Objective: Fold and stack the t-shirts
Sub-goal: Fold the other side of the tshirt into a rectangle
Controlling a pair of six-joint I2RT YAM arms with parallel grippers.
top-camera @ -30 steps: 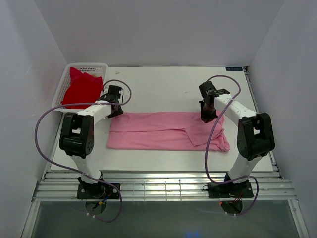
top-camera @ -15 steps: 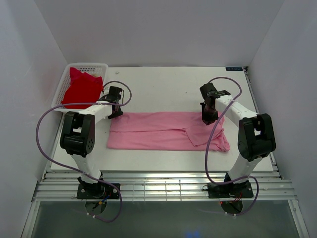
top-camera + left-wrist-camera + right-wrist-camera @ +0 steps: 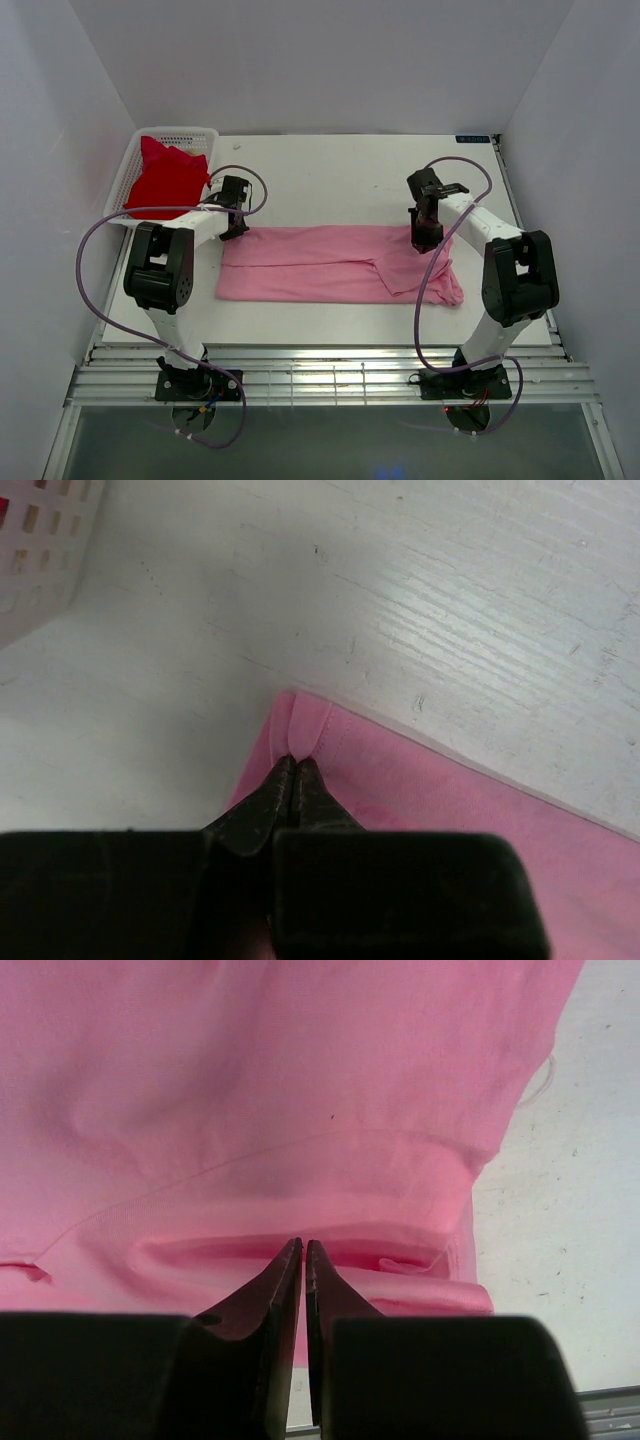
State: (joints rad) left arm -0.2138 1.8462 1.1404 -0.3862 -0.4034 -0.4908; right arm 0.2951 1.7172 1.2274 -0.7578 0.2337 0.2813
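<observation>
The light pink t-shirt [image 3: 330, 265] lies flat on the white table as a long folded band. My left gripper [image 3: 234, 229] is at the band's far left corner. In the left wrist view my left gripper [image 3: 295, 762] is shut, with a small pleat of the pink t-shirt [image 3: 430, 790] pinched at its tips. My right gripper [image 3: 424, 240] is at the far right end. In the right wrist view my right gripper [image 3: 303, 1245] is shut and empty above the pink t-shirt [image 3: 300, 1080]. The red t-shirt [image 3: 165, 178] is bunched in the basket.
The white mesh basket [image 3: 190, 132] stands at the table's far left corner, just beyond my left gripper, and its wall [image 3: 40, 550] shows in the left wrist view. White enclosure walls surround the table. A metal rail runs along the near edge [image 3: 320, 365].
My left gripper has closed on the far left corner of the pink t-shirt. My right gripper has shifted slightly to the right and stayed shut.
</observation>
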